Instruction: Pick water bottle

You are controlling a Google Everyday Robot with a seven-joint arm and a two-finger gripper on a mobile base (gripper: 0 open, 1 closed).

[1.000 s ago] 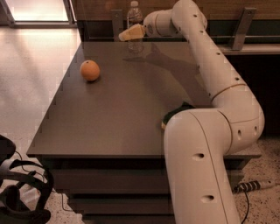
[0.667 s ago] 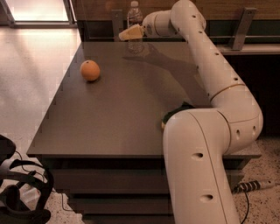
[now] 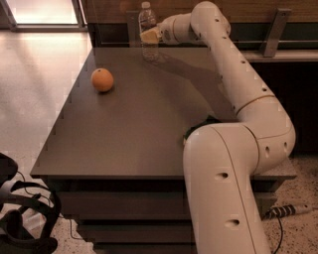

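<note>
The dark table point(image 3: 139, 129) fills most of the view. The white arm point(image 3: 248, 84) reaches across it to the far edge. There the water bottle point(image 3: 146, 15) stands upright on the table, near the back wall and well apart from the orange point(image 3: 102, 80) on the left. The gripper point(image 3: 150, 35) sits at the bottle's mid-body, touching or just beside it. Whether it has closed on the bottle cannot be told from here.

The bottle looks light. Its thin ribbed plastic is likely to flex and slip under a hard squeeze. The ribbed middle, below the shoulder, seems the best place to hold, with moderate pressure.
</note>
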